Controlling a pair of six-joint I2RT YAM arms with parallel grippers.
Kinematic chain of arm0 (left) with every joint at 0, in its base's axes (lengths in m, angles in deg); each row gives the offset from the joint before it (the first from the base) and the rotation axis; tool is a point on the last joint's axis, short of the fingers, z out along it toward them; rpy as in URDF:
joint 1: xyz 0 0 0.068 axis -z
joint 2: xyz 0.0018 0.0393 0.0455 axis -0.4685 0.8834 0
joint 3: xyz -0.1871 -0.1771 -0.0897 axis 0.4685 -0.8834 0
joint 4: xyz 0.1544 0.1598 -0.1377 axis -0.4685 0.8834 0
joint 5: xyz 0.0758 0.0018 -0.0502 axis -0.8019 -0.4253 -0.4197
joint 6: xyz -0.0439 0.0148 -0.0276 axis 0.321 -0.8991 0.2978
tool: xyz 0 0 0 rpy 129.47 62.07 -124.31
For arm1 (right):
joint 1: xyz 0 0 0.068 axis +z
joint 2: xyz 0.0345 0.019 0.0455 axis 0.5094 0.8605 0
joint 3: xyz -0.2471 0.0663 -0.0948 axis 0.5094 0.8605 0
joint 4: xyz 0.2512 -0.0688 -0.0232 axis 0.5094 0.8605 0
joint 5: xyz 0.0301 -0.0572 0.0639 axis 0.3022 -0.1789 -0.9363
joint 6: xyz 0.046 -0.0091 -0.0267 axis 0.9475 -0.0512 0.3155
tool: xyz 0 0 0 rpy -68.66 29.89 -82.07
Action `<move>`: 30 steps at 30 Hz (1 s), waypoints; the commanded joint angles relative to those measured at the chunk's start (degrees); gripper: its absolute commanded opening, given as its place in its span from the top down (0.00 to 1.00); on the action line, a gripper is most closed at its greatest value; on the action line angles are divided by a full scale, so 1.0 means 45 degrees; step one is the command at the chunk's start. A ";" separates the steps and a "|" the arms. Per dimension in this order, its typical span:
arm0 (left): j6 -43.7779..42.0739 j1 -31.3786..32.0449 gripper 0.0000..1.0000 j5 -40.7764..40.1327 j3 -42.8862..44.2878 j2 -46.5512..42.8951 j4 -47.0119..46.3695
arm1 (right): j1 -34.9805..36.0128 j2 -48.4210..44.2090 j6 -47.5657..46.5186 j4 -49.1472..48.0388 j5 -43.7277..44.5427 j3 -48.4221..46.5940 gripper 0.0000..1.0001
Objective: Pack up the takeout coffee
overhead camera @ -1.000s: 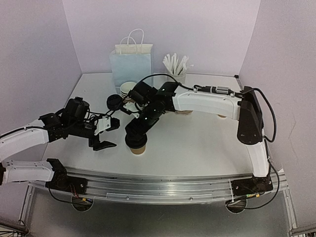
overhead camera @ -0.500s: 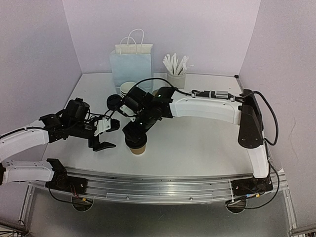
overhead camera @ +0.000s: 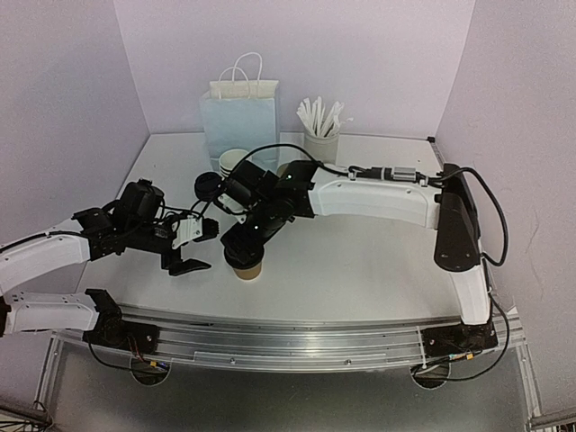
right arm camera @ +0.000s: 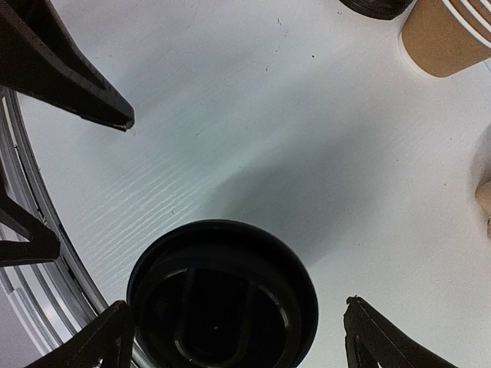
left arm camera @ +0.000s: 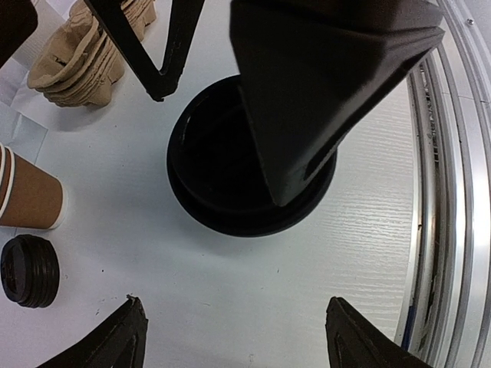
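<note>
While the right tool is hovering wide open over the black-lidded kraft coffee cup | left tool is hanging near it, equally spread, gripping nothing

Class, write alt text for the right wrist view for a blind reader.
A round black cup lid lies centred between the right gripper's open fingers, over a white table. A brown paper cup stands at the upper right.
</note>
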 commanded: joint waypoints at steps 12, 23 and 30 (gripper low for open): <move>0.0074 -0.0062 0.21 -0.0082 -0.0004 -0.0019 -0.0751 | 0.0411 -0.0757 0.0262 0.0292 -0.0627 -0.0097 0.12; 0.0052 -0.0062 0.21 -0.0148 -0.0086 0.0013 -0.0831 | 0.0631 -0.0400 0.0357 0.0275 -0.0503 0.0324 0.14; 0.0018 -0.0064 0.22 -0.0246 -0.0154 -0.0019 -0.0878 | 0.0677 -0.0106 0.0103 0.0275 -0.0130 0.0377 0.18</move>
